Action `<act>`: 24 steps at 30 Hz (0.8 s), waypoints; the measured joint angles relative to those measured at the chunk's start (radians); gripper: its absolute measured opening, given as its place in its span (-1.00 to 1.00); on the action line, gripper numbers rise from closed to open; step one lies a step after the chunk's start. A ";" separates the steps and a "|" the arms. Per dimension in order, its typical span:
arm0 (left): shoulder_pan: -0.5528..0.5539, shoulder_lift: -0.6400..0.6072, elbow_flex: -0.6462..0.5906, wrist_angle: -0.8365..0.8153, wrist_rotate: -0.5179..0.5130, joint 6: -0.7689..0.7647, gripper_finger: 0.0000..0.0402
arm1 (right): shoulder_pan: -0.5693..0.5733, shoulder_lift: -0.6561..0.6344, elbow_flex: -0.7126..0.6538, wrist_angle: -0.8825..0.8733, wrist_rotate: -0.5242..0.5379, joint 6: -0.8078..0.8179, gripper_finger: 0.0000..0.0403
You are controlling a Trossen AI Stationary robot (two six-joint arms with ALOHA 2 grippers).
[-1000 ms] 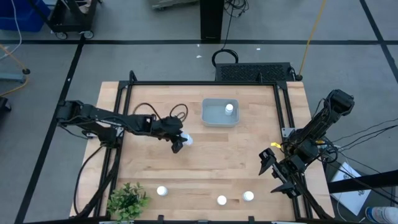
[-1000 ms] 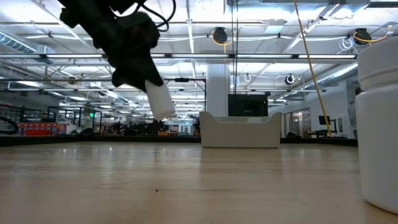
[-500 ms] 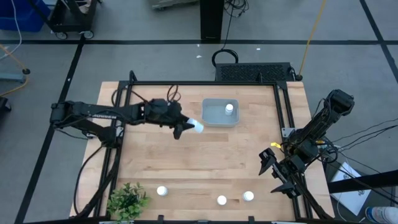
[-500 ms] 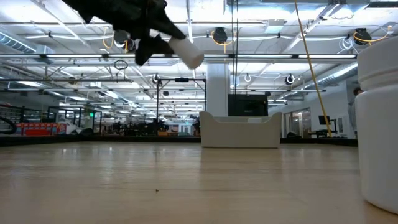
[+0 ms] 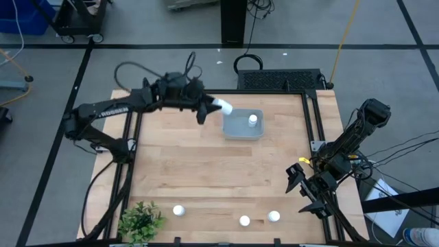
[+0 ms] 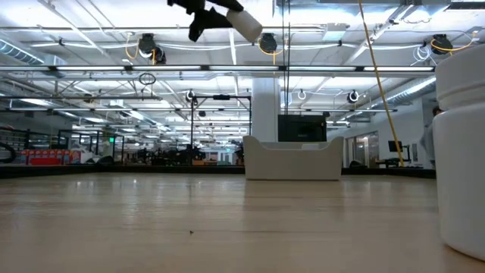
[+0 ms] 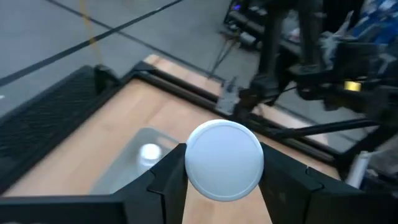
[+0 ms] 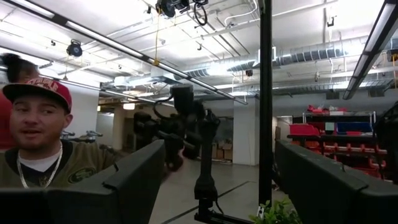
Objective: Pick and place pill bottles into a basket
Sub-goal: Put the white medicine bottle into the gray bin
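Three pill bottles (image 5: 178, 210), (image 5: 244, 220), (image 5: 274, 217) stand along the table's (image 5: 219, 171) near edge beside a plant (image 5: 140, 221), one of them looming at the margin of the low view (image 6: 461, 152). At the near right corner the right gripper (image 5: 296, 178) waits off the work, its fingers spread wide with nothing between them.

The action is at the far end. The left gripper (image 5: 203, 108) hangs high over the table's far left part, its fingers closed on a fourth bottle (image 5: 221, 106). In the low view that bottle (image 6: 246, 24) sits well above the basket, up among the ceiling lights. From the left wrist, the two fingers pinch the bottle's sides and its round end (image 7: 224, 160) faces the camera.

The held bottle lies tilted, nearly on its side, with its long axis pointing from the gripper toward the basket (image 5: 233, 128). Its free end reaches just to the basket's left far corner as seen from above. The basket lies ahead of the fingers and below them, and the left wrist view shows it (image 7: 121, 168) to the left of the bottle.

A fifth bottle (image 5: 253, 120) already stands upright inside the basket, toward its right far side. The left arm is far the nearer of the two. A short carry onward along the bottle's own axis, and a descent, would likely put it over open floor left of the one inside.
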 joint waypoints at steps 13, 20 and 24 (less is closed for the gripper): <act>0.068 0.369 0.368 -0.335 0.059 0.148 -0.14 | 0.000 0.000 0.000 -0.022 0.002 0.017 0.46; 0.049 0.514 0.407 -0.380 0.008 0.231 -0.18 | 0.000 0.000 0.000 -0.037 0.003 0.028 0.46; 0.041 0.580 0.407 -0.381 -0.005 0.283 -0.18 | 0.000 0.000 0.000 -0.055 0.004 0.053 0.46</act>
